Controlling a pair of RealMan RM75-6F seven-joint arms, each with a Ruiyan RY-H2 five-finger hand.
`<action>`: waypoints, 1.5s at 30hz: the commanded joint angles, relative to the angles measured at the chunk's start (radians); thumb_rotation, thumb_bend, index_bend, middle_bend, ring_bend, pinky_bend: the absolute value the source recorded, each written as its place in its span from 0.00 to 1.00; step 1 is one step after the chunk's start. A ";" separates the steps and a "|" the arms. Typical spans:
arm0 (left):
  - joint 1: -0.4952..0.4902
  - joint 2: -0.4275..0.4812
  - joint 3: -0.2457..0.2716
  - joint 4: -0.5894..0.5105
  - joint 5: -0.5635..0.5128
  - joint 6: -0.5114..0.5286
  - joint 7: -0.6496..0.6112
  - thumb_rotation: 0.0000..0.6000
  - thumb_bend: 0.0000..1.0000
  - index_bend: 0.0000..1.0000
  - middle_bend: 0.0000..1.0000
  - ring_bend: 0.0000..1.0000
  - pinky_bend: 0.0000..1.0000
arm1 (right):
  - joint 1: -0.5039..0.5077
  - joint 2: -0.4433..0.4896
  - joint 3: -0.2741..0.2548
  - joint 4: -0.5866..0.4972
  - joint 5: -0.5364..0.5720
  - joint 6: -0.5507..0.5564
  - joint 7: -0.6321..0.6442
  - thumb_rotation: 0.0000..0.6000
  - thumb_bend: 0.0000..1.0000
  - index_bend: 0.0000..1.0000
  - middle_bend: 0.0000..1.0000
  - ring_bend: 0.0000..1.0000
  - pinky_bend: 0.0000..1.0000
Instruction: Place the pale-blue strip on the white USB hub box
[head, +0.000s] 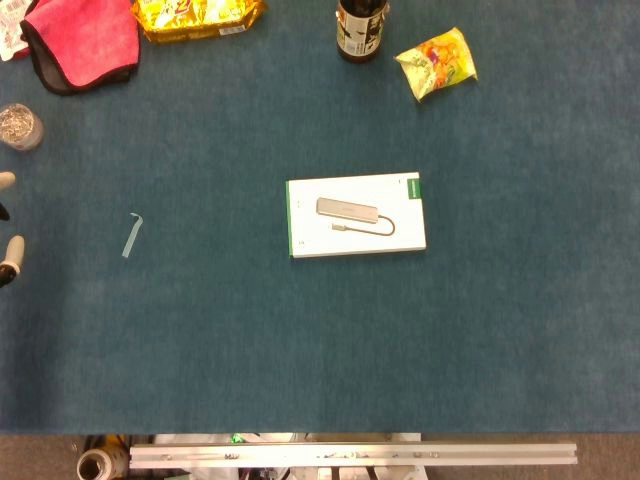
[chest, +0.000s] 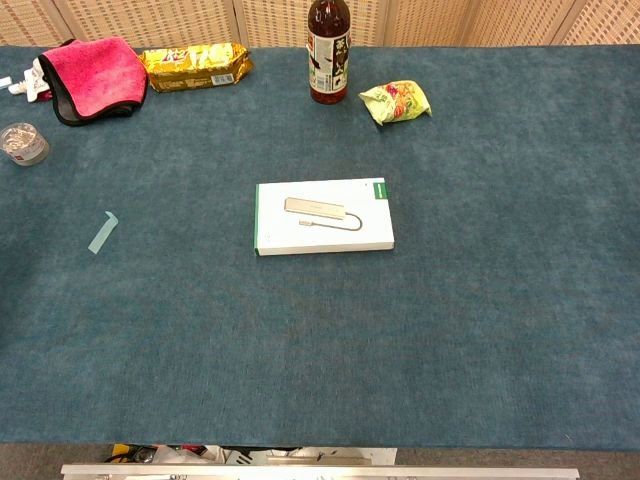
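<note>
While nothing has been picked up yet, the near stretch of the tabletop (chest: 320, 360) shows only blue felt-like cloth in the lower part of both views. Further in, at mid-left of the frame, lies the pale-blue strip (chest: 102, 232), flat on the cloth, with one end bent into a small hook. It sits well apart from the white USB hub box (chest: 324, 217), which rests near the centre with its printed face up and a green band along one side.

To my eye the strip is thin, very light and somewhat floppy, likely tape or film. Lying flush on a soft cloth, it gives little edge to get under, so I would go for the bent end, which seems to lift slightly off the surface, and pinch it gently between fingertips. It could flutter or cling to a finger on release. The box top is broad and flat, an easy landing place.

At the far left edge of the head view, a couple of pale fingertips of the left robot hand (head: 9, 215) poke into frame, spread apart and touching nothing; too little shows for me to say what the rest of it is doing. The right robot hand shows in neither view.

Along the far edge sit a pink cloth (chest: 92, 73), a yellow snack packet (chest: 194, 64), a dark bottle (chest: 328, 55) and a small crinkled bag (chest: 396, 101).
</note>
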 joint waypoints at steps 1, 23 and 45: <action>-0.001 0.002 -0.001 -0.002 -0.002 -0.006 -0.003 1.00 0.33 0.24 0.47 0.49 0.55 | 0.001 0.004 0.002 -0.002 0.002 -0.002 -0.003 0.84 0.26 0.26 0.45 0.38 0.41; -0.113 0.008 -0.028 -0.062 -0.137 -0.219 0.165 1.00 0.33 0.36 0.81 0.88 0.97 | 0.043 0.025 0.037 0.006 0.018 -0.026 0.001 0.84 0.26 0.26 0.45 0.38 0.41; -0.227 -0.190 -0.045 -0.069 -0.513 -0.251 0.555 0.57 0.25 0.47 0.99 1.00 1.00 | 0.047 -0.002 0.022 0.112 0.038 -0.057 0.100 0.84 0.26 0.26 0.45 0.38 0.41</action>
